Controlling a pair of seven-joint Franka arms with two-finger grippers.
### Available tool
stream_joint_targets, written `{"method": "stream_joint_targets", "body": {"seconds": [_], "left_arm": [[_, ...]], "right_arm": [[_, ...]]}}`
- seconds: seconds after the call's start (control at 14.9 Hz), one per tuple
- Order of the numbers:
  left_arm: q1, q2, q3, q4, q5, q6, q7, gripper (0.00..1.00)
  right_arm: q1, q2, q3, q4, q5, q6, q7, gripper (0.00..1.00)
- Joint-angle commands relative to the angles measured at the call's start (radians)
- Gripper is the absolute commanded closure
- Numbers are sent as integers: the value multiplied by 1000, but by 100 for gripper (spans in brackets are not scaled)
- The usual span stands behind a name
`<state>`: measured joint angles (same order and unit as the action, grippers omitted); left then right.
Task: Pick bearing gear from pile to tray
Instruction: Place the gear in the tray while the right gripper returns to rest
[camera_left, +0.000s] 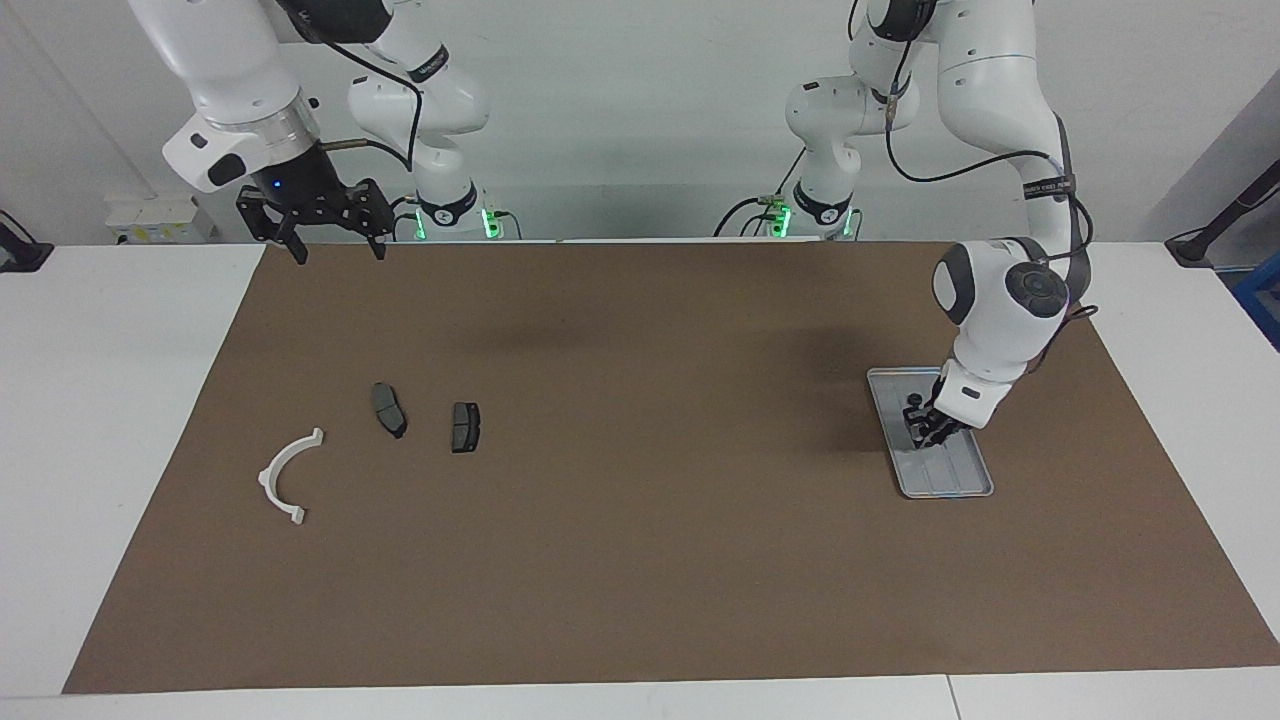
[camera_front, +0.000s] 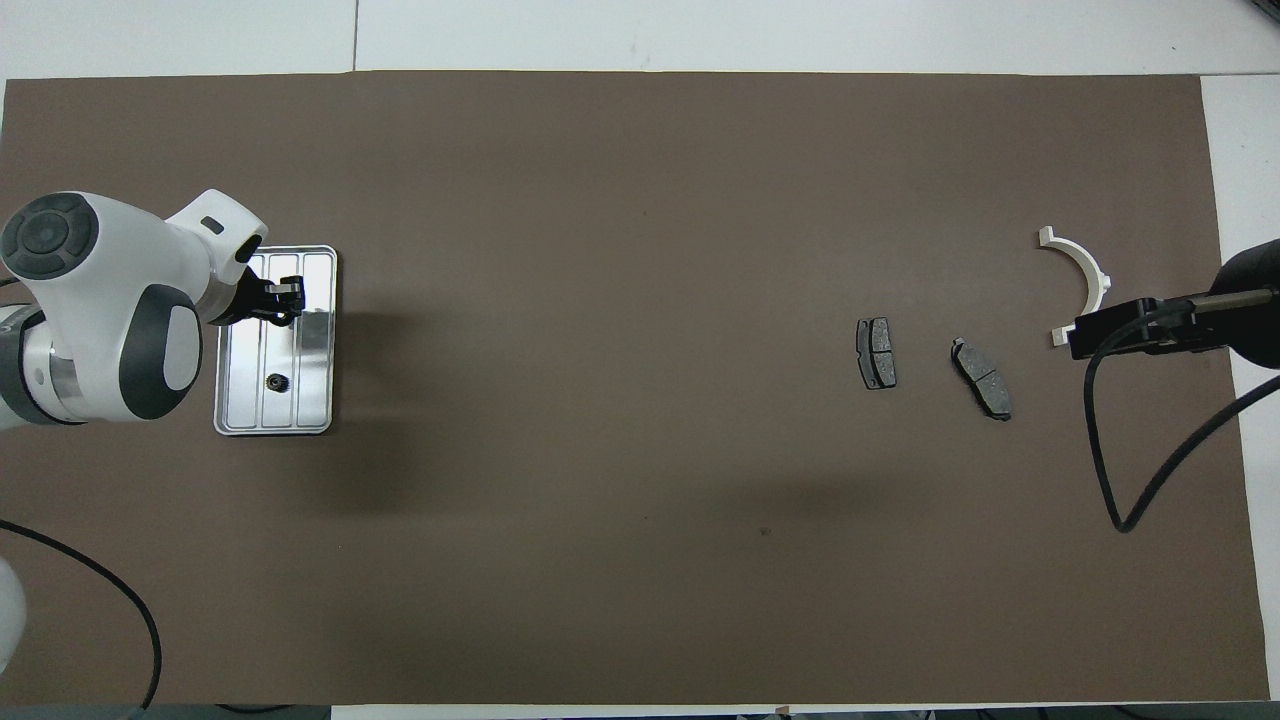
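Right now the left gripper (camera_left: 925, 428) hangs low over the small shallow silver metal tray (camera_left: 968, 478), jaws drawn narrow; whether they pinch anything I cannot tell. One tiny black toothed bearing gear (camera_front: 275, 381) lies on the tray floor, nearer the robots than those jaws. Well away from the tray, the right gripper (camera_left: 334, 245) waits raised above the brown mat (camera_left: 640, 560) on the worktop, jaws wide.

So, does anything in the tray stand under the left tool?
Nothing visible does. The left tool hangs over a bare part of the tray; the small black gear lies in its half nearer to the robots, clear of the tool.
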<state>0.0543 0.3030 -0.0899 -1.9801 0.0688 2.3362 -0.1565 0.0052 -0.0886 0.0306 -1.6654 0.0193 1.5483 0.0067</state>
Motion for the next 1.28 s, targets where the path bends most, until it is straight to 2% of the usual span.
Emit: {"method": "stream_joint_targets", "body": {"seconds": [0.0,1.01,1.14,1.21], "left_arm": [[21,-2,-8,-9,-15,35,29,90],[27,19,-5,-26,-15,77,35,88],[35,19,-7,-37,-15,87,35,79],[35,18,-5,-40,-15,89,35,67]], "right_arm": [[-11,-8,8,-11,1,13,10,0],[-17,-8,6,-13,-41,13,9,0],[-17,-8,6,-13,-41,13,9,0],[-17,-8,6,-13,-41,13,9,0]]}}
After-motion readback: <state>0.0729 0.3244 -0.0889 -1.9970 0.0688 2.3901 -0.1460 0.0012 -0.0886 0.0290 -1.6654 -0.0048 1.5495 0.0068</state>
